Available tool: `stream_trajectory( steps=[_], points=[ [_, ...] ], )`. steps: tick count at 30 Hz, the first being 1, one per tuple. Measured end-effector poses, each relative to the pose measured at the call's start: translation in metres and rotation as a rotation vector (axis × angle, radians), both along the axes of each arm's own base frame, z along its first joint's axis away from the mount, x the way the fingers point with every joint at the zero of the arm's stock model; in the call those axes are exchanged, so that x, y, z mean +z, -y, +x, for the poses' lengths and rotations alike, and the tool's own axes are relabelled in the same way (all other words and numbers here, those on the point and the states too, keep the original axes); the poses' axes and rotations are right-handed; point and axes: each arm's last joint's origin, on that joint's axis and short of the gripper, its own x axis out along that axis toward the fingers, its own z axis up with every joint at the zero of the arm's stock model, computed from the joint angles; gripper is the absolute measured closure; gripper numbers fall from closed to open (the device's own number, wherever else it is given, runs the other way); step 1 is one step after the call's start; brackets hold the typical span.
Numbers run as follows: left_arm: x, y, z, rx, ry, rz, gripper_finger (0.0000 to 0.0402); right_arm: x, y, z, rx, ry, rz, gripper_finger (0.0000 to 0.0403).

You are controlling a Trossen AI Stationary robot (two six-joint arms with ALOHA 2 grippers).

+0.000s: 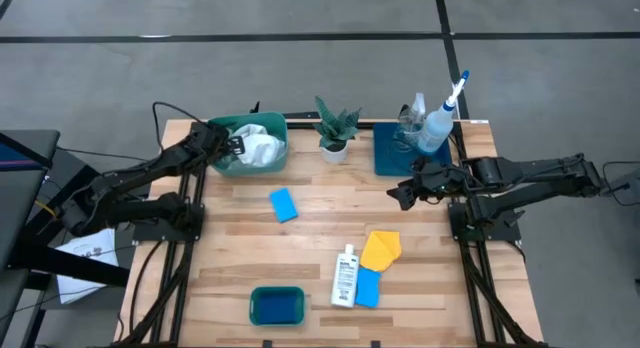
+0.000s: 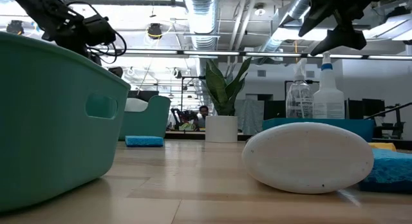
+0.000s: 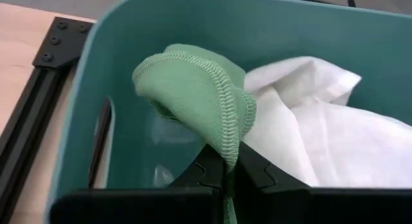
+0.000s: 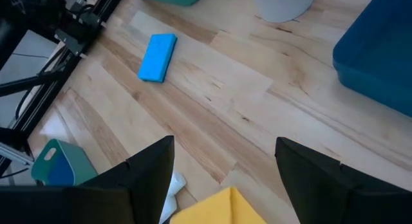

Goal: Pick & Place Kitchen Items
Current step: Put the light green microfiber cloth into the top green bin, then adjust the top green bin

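A green cloth (image 3: 193, 89) with a stitched hem is caught in my shut left gripper (image 3: 226, 165), which reaches into the green tub (image 1: 222, 166) at the table's far left. A white cloth (image 3: 322, 127) lies crumpled in that tub. My right gripper (image 1: 398, 196) hangs open above the table, just in front of the dark blue tray (image 1: 385, 153), with nothing between its fingers (image 4: 154, 161). On the table lie a blue sponge (image 1: 284, 204), a yellow cloth (image 1: 381, 248), a small white bottle (image 1: 345, 276) on its side and a second blue sponge (image 1: 368, 288). My left gripper pinches the green cloth between its two fingers at a folded part of the stitched hem (image 3: 230, 143). The fingers slant down into the tub from the table's left. The cloth bunches up past the fingertips, beside the white cloth and inside the tub's walls.
A potted plant (image 1: 333, 136) stands between tub and tray. The tray holds a white spray bottle (image 1: 437, 123) and a clear one (image 1: 413, 116). A small green tub (image 1: 276, 306) sits at the near edge. Bare wood lies in the table's middle (image 1: 330, 203).
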Motion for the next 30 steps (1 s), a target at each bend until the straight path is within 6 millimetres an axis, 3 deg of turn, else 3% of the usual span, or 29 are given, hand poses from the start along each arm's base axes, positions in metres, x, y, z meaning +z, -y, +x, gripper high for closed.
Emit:
stream_trajectory(
  steps=[13,30],
  points=[
    [0.0,-0.004,-0.004,0.019,0.009,-0.01,0.0377,0.002,0.004,0.002,-0.018,0.029,-0.005,0.0143],
    [0.012,-0.006,0.0,0.037,0.091,0.113,0.024,0.003,0.004,0.003,-0.017,0.043,-0.004,0.0143]
  ],
)
